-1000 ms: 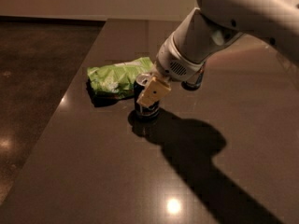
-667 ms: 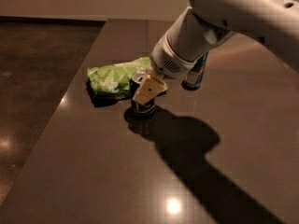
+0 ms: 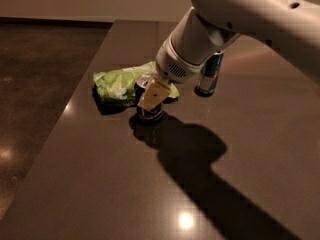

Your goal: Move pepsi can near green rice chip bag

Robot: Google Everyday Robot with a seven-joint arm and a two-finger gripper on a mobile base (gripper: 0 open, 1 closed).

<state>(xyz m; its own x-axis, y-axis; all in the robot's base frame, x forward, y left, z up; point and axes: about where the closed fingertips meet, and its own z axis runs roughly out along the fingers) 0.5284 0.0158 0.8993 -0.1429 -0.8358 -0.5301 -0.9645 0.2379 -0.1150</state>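
- Floor (image 3: 40, 84), dark brown and speckled, fills the left side beside the desk and sits lower than it.
- Glossy dark-brown desk (image 3: 100, 184) carries everything else; a small bright spot of light reflects near its front edge.
- Crinkled light-green rice chip bag (image 3: 119, 84) with white markings lies flat toward the desk's left edge, its right end running behind the can.
- Dark navy pepsi can (image 3: 150, 115) with a silver top stands upright on the desk just in front of the bag's right half. I cannot tell whether the two touch.
- The claw (image 3: 149, 101) reaches down at a slant from the upper right and is opening around the pepsi can. One tan finger (image 3: 154, 93) lies flat across the can's near side, and the other is hidden behind it.
- Slim teal-and-silver can (image 3: 210, 74) stands upright to the right of the bag, apart from both bag and pepsi can, its top hidden behind the arm.
- Thick white robot arm (image 3: 240, 9) crosses the upper right corner, with a ribbed wrist just above the claw.
- A wide black shadow (image 3: 200, 159) of the arm spreads from the pepsi can's base toward the lower right.
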